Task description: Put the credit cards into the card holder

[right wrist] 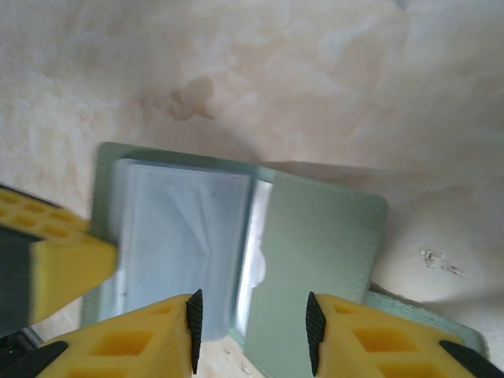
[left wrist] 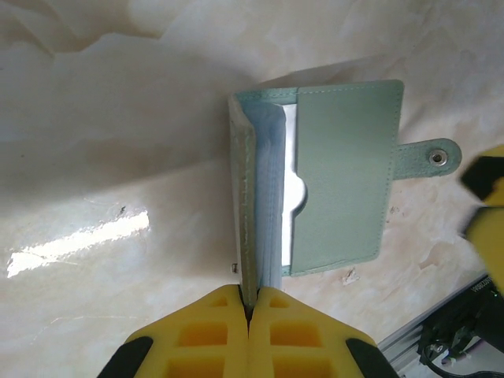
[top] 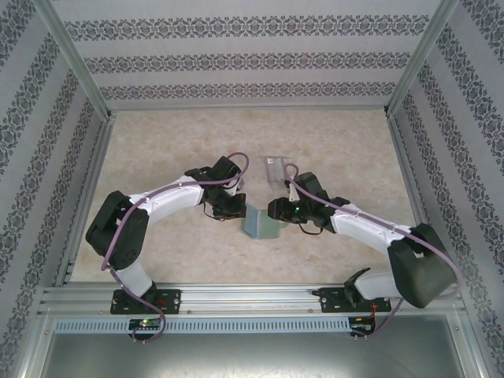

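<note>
The card holder (top: pixel 261 227) is a sage-green folding wallet lying open on the table between my two grippers. My left gripper (left wrist: pixel 252 303) is shut on the edge of its left cover, which stands on edge with the clear sleeves (left wrist: pixel 272 189). The other half (left wrist: pixel 346 173) lies flat, and a white strip (left wrist: pixel 289 197) shows at the notch of its pocket. My right gripper (right wrist: pixel 252 323) hovers open just above the card holder (right wrist: pixel 315 252), nothing between its fingers. A clear box (top: pixel 274 168), seemingly plastic, stands on the table just beyond the wallet.
The table (top: pixel 173 150) is beige and mottled, walled by patterned panels on three sides. A snap tab (left wrist: pixel 435 157) sticks out from the wallet's right edge. The aluminium rail (top: pixel 252 298) runs along the near edge. Both arms crowd the table's centre.
</note>
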Motion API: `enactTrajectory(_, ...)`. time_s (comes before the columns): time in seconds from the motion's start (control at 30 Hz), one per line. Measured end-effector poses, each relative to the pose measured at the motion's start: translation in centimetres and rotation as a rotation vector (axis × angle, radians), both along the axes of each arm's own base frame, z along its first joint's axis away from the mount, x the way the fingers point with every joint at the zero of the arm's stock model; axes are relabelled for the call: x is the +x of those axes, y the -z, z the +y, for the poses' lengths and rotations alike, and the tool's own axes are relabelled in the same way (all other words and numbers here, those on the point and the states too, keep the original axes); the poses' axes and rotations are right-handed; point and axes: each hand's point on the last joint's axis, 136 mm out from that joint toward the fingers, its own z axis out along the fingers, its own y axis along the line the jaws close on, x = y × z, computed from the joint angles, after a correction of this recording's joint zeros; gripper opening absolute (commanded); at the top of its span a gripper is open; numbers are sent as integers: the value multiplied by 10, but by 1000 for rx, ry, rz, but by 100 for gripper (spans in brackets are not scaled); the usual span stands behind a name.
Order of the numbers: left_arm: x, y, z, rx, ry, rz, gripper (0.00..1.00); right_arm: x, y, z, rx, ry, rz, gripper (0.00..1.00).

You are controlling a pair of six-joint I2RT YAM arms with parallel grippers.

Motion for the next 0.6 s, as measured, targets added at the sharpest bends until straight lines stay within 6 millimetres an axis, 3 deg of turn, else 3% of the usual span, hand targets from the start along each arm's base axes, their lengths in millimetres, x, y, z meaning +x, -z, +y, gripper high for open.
enactTrajectory(0.27, -1, -23, 0, -31, 15, -18, 0, -8, 49, 10, -50, -33, 126, 22)
enactTrajectory(0.43, -4, -26, -13, -101, 35, 13, 0, -2, 51, 23, -36, -49, 124, 14)
enactTrajectory(0.6, -2, -29, -26, -172, 53, 16, 0, 1, 53, 24, -32, -45, 123, 13)
